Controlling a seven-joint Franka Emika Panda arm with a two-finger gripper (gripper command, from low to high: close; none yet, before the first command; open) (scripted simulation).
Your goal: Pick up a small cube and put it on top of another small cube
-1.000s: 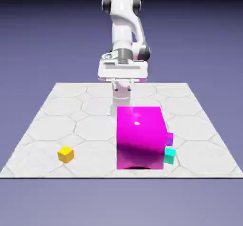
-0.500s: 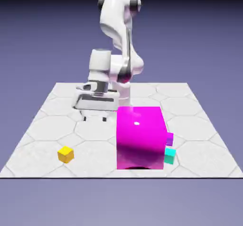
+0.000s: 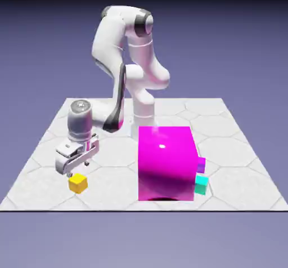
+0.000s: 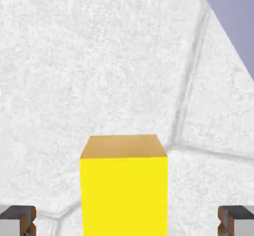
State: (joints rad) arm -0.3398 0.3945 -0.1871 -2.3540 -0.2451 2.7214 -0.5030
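The small cube (image 3: pixel 78 183), yellow-orange, rests on the table near the front edge at the exterior view's left. My gripper (image 3: pixel 79 167) hangs just above it, pointing down, with the jaws open. In the hand view the small cube (image 4: pixel 124 185) stands large between the two grey fingertips (image 4: pixel 17 219), with a wide gap on each side. Nothing is held.
A big magenta block (image 3: pixel 166 162) stands in the middle front of the table. Against its right side sit a small purple cube (image 3: pixel 201 164) and a small teal cube (image 3: pixel 201 184). The table's edge (image 4: pixel 218 27) shows at the hand view's upper right.
The arm has swung from behind the magenta block to the exterior view's left and come down over the yellow-orange cube. The jaws have widened.
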